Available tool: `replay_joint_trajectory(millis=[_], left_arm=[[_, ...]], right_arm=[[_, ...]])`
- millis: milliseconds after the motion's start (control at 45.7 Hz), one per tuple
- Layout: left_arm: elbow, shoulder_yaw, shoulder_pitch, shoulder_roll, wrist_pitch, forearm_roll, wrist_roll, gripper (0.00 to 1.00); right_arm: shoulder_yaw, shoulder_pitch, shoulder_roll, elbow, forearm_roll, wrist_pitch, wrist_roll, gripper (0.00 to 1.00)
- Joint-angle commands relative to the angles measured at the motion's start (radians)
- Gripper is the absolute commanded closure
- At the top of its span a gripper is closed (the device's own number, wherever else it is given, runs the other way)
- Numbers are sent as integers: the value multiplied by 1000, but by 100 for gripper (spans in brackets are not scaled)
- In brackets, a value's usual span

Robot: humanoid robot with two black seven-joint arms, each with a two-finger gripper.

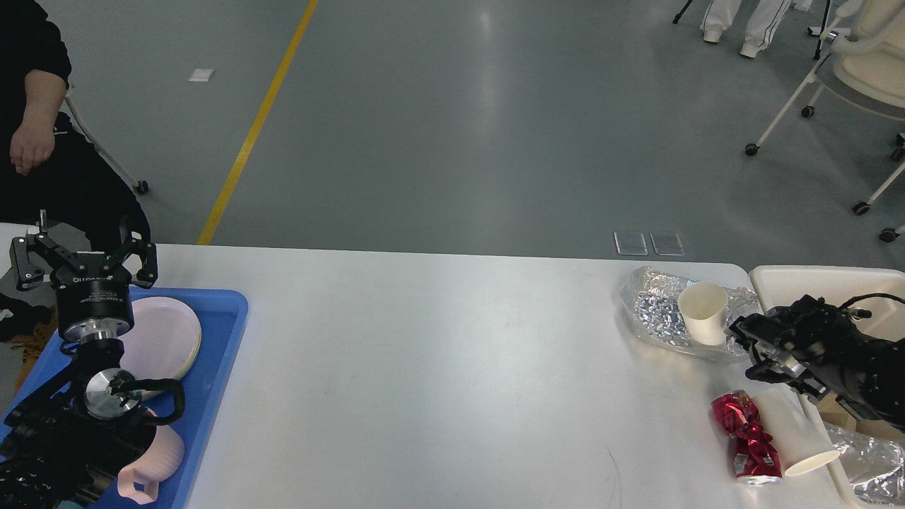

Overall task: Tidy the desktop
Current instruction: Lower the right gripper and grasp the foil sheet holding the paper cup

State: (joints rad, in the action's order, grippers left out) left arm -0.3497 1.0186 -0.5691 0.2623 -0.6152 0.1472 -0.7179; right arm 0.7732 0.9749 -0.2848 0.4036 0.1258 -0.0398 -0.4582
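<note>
- The right gripper point(751, 351) sits low over the right end of the desktop point(438, 367), pointing left; it shows dark and nearly end-on, so I cannot tell whether its fingers are apart or together.
- Just left of it a paper cup point(703, 322) stands upright, mouth up, on a crumpled foil sheet point(654, 311); whether the gripper touches the cup or foil cannot be told.
- Below the gripper a crushed red can point(748, 437) lies on its side, touching a second paper cup point(795, 433) that also lies on its side, mouth toward the near edge.
- Behind the right arm a cream bin point(813, 281) stands off the table's right end; more foil point(870, 468) shows at the lower right corner.
- The left gripper point(83, 254) points up at the far left, fingers spread wide apart with nothing between them.
- Under that arm a blue tray point(219, 353) rests on the left end of the desktop, holding a stack of pale pink plates point(166, 336) and a pink mug point(154, 463) at its near end.
- The desktop spans nearly the whole width of the view, white and bare through the middle.
- Beyond it lies grey floor with a yellow line point(258, 120), a seated person point(42, 127) at the left, and a wheeled chair point(848, 78) at the upper right.
</note>
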Motion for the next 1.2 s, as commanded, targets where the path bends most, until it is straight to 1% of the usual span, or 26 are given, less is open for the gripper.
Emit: replay_joint_trajectory(millis=[0,219,350,503,613,679,722,1029,1138,1182], left_arm=[[0,0,0,0,0,0,0,4],[0,0,0,0,0,0,0,4],[0,0,0,0,0,0,0,4],[0,0,0,0,0,0,0,4],[0,0,0,0,0,0,0,4],[0,0,0,0,0,0,0,4],[0,0,0,0,0,0,0,4],[0,0,0,0,0,0,0,4],[0,0,0,0,0,0,0,4],[0,0,0,0,0,0,0,4]], right_arm=[[0,-10,7,0,-2,38,1,0],[2,-10,18,0,-2,55,1,0],[2,-10,24,0,-2,57,1,2],[0,-12,26,1,-2,72,9,10],[2,-12,29,1,-2,80,9,11],[2,-10,30,1,-2,92,9,19],[2,-10,30,1,-2,100,9,22],[2,-10,61,1,-2,109,9,22],[2,-10,73,1,-2,112,9,32],[2,-10,75,1,-2,112,9,33]])
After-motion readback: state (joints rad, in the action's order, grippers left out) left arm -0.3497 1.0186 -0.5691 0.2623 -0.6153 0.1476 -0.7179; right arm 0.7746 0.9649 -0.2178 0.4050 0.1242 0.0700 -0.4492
